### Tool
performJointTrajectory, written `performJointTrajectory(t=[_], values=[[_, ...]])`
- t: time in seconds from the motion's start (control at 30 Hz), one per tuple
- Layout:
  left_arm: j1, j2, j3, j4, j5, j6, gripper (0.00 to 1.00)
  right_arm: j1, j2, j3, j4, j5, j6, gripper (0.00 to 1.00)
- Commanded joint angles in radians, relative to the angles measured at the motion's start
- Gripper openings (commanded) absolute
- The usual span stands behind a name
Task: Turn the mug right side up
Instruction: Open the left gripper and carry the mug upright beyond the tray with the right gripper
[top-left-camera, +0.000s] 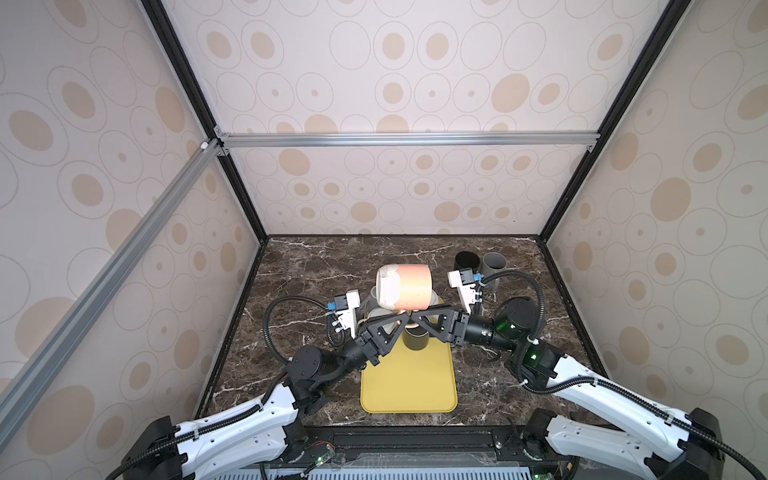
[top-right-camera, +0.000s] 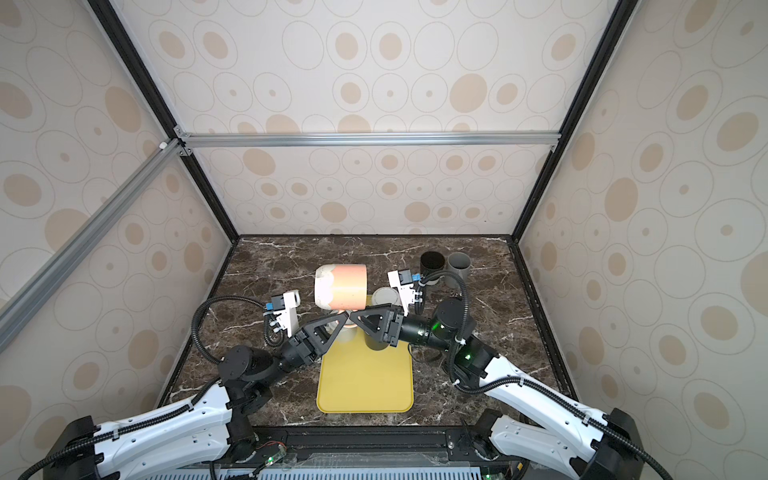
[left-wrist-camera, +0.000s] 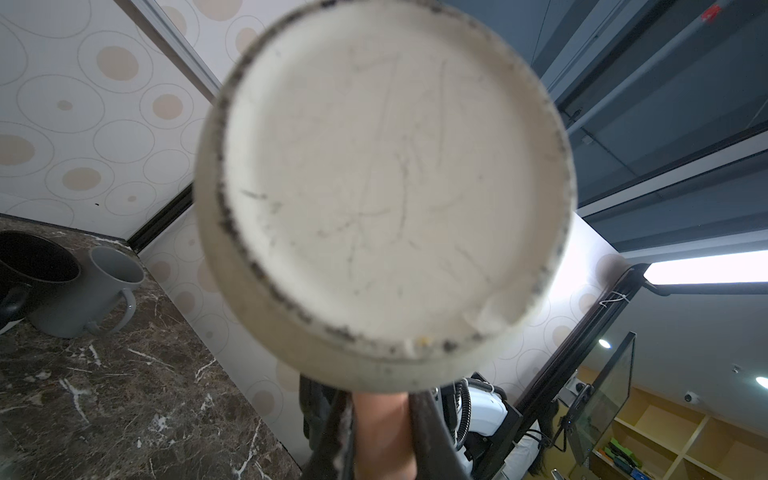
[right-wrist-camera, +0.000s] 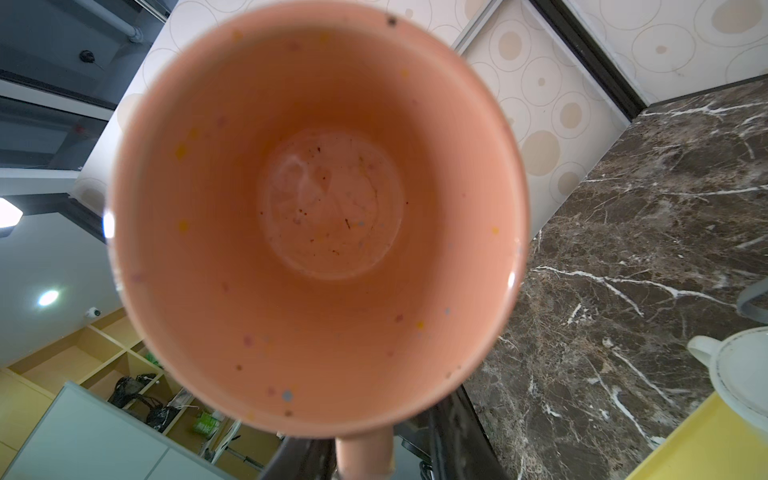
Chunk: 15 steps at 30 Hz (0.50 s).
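1. Nearest, both white arms rise from the near edge of the dark marble table (top-left-camera: 311, 270) and lean inward to meet over its middle.
2. A yellow tray (top-left-camera: 409, 382) lies flat between them. Its near part is bare.
3. At the tray's far edge stand a black cup (top-left-camera: 415, 341) and an upturned white mug (right-wrist-camera: 744, 374).
4. Above that far edge, clear of the table, hangs the pink mug (top-left-camera: 409, 286). It lies on its side, with its white base toward the left arm, its mouth toward the right arm, and its handle pointing down at the grippers.
5. The left gripper (top-left-camera: 402, 319) is clamped narrow on the mug's handle. The left wrist view shows the pink handle pinched between its dark fingers (left-wrist-camera: 432, 436).
6. The right gripper (top-left-camera: 417, 319) meets it tip to tip from the other side. Its fingers (right-wrist-camera: 451, 432) straddle the same handle, but I cannot tell whether they press it.
7. Left of the tray and across the far left, the marble is bare in both top views. That is the widest free floor.
8. In the far right corner a black mug (top-left-camera: 467, 262) and a grey mug (top-left-camera: 494, 264) stand upright, side by side.
9. Walls papered with beige circles enclose the table on the left, right and far sides. Black frame posts rise at the far corners.
10. An aluminium rail (top-left-camera: 407, 139) crosses the back wall well above the mug.
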Motion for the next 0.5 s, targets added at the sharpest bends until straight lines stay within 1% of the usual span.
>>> performJointTrajectory(t=[0.0, 0.2, 0.23, 0.3, 0.37, 0.4, 0.47], values=[[0.007, -0.005, 0.027, 0.172, 0.020, -0.008, 0.00, -0.004, 0.004, 0.032, 0.044, -0.019, 0.019, 0.38], [0.007, 0.022, 0.020, 0.198, 0.024, -0.014, 0.00, -0.004, 0.025, 0.042, 0.061, -0.037, 0.035, 0.36], [0.008, 0.024, 0.019, 0.200, 0.021, -0.013, 0.00, -0.003, 0.026, 0.043, 0.058, -0.039, 0.033, 0.35], [0.007, 0.026, 0.014, 0.202, 0.018, -0.014, 0.00, -0.004, 0.025, 0.044, 0.054, -0.037, 0.032, 0.28], [0.007, 0.028, 0.015, 0.202, 0.019, -0.014, 0.00, -0.003, 0.025, 0.047, 0.056, -0.035, 0.032, 0.19], [0.006, 0.033, 0.017, 0.203, 0.022, -0.016, 0.00, -0.003, 0.027, 0.049, 0.056, -0.036, 0.032, 0.16], [0.007, 0.046, 0.021, 0.208, 0.032, -0.020, 0.00, -0.003, 0.033, 0.056, 0.056, -0.045, 0.032, 0.05]])
